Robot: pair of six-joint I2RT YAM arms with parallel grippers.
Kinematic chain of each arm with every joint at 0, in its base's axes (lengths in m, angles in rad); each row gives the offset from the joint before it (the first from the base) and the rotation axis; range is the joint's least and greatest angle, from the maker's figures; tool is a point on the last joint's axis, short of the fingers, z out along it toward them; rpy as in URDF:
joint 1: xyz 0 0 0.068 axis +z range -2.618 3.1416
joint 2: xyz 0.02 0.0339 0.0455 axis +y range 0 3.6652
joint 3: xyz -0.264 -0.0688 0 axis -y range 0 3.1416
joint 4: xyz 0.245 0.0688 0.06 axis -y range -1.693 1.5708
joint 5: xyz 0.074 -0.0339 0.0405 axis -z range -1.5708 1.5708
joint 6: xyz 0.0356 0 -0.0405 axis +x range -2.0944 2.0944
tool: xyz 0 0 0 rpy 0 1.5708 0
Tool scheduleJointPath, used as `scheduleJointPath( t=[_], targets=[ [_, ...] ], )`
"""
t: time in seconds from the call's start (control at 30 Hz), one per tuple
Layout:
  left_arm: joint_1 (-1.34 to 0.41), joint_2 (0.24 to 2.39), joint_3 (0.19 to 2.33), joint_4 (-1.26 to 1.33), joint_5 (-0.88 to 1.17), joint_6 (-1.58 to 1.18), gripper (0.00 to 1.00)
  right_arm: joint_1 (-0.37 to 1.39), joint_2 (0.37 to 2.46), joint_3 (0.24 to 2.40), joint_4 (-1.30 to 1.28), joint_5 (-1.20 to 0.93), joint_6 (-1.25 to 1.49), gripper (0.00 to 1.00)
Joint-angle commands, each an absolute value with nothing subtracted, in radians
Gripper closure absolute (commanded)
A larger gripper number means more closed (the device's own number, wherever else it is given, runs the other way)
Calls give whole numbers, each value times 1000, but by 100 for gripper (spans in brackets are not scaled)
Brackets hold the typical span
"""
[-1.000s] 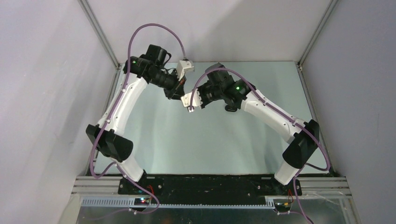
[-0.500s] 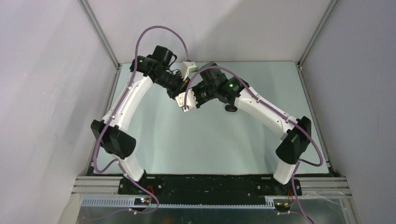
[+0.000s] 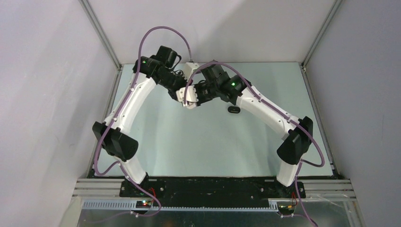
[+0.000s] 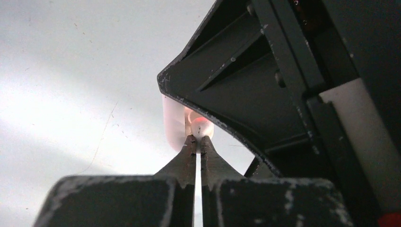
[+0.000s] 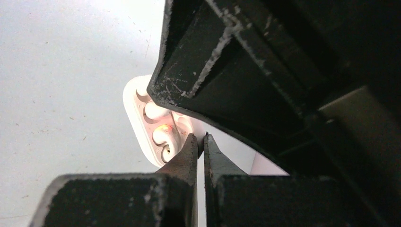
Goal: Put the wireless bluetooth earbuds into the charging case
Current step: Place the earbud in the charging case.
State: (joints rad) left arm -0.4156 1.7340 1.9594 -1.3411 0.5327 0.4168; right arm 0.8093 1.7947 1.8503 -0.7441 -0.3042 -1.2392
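My left gripper (image 4: 197,141) is pinched nearly shut on a white earbud (image 4: 201,128) at its tips, just above the open white case (image 5: 142,118). My right gripper (image 5: 199,142) is closed at the case's edge; whether it grips it I cannot tell. I'd lower the bud slowly, square to its well.

The left tool (image 4: 197,140) has matt black plastic fingers, scuffed and flecked grey along their edges. The right tool (image 5: 201,138) shows the same worn, scratched black finish. Just past the right tool's tips, the charging case (image 5: 137,109) is smooth white plastic with a soft sheen, and the earbud (image 5: 155,110) in it looks glossy white. Beneath both tools the desk (image 4: 71,71) is a pale, smooth, faintly reflective surface marked by fine scratches and specks.
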Motion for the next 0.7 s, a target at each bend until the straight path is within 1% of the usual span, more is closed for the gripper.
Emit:
scheduleJointPath(
  t=[0.0,0.33,0.47,0.6,0.67],
  targets=[
    [-447,1721,2000,-1328,457,404,100,807,1798,1908,-725,-322,-1171,100],
    [-474,1732,2008,-1324,412,387,100,805,1796,1912,-703,-341,-1123,100],
    [-483,1727,2013,-1323,396,400,96,805,1795,1909,-703,-342,-1112,100],
    [-485,1726,2019,-1325,387,404,95,805,1795,1908,-699,-332,-1110,100],
    [-485,1727,2017,-1325,387,399,92,805,1795,1907,-693,-326,-1108,100]
  ],
)
